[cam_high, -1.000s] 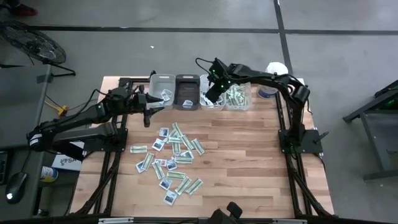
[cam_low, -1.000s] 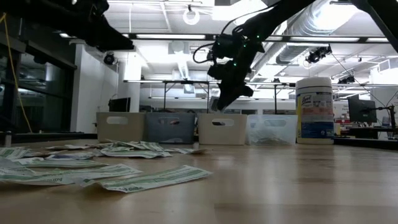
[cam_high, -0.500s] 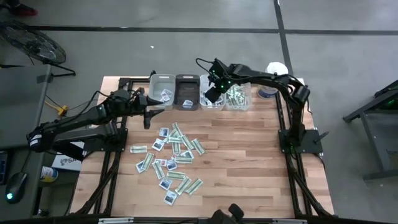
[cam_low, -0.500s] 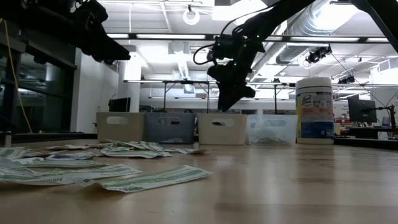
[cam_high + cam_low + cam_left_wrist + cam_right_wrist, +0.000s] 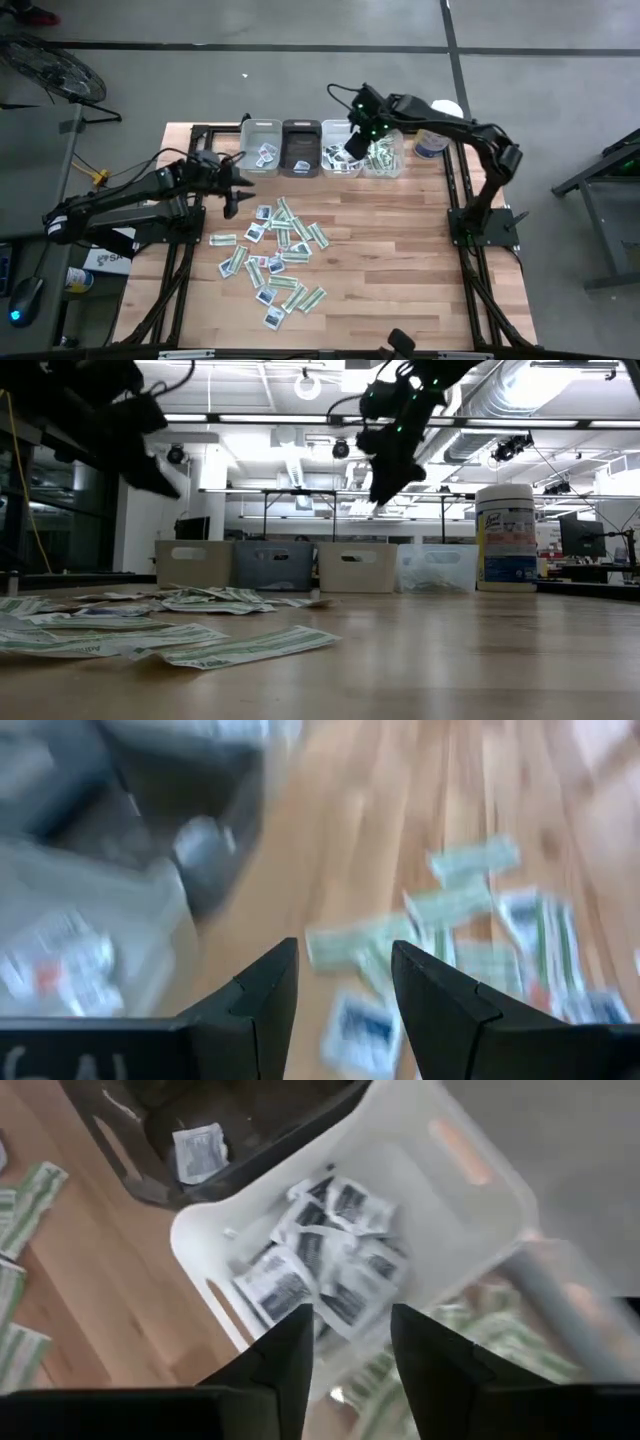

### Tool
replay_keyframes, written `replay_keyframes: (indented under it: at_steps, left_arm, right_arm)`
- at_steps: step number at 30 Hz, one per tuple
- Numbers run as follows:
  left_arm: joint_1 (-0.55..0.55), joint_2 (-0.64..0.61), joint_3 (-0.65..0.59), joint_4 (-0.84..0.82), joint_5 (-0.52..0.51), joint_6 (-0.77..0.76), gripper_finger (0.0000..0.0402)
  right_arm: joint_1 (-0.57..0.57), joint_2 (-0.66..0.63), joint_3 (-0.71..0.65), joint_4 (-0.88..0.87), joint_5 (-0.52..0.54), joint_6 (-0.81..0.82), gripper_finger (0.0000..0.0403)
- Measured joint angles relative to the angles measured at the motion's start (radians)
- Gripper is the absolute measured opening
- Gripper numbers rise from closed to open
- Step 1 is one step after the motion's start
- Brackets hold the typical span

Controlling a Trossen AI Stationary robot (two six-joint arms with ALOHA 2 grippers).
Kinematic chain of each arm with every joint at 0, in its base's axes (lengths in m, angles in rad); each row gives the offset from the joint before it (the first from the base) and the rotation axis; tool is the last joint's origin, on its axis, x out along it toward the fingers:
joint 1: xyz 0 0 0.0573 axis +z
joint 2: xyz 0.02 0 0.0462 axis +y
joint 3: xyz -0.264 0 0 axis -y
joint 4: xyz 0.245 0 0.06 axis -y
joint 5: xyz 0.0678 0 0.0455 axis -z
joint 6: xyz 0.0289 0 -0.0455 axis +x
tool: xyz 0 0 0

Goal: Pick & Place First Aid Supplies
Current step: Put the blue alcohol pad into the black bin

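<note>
The flat green-and-white and blue-marked paper packets (image 5: 275, 252) lie scattered on the wooden desk (image 5: 400, 260). The left pincer (image 5: 232, 201), parted and empty, hovers just beside their heap; the right pincer (image 5: 352, 143), parted and empty, hangs farther off.

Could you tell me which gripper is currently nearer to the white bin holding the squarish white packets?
The right. The right gripper, open and empty, hovers directly above the white bin; the left gripper, also open, hangs over the table's left side beside the loose packets.
</note>
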Motion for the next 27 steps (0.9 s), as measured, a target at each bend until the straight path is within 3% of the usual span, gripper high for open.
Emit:
replay_keyframes:
  at_steps: [7,14,27]
  left_arm:
    - [0.0,0.048,0.0,-0.126,-0.007,0.07,0.0161]
    - [0.0,0.179,0.0,-0.085,0.009,0.21,0.0161]
    - [0.0,0.512,0.0,0.009,0.023,0.177,0.0161]
  right_arm:
    - [-0.004,-0.114,0.0,-0.013,0.057,-0.146,0.0129]
    - [-0.036,-0.206,0.0,-0.041,0.068,-0.194,0.0129]
    - [-0.065,-0.313,0.0,-0.091,0.018,-0.297,0.0129]
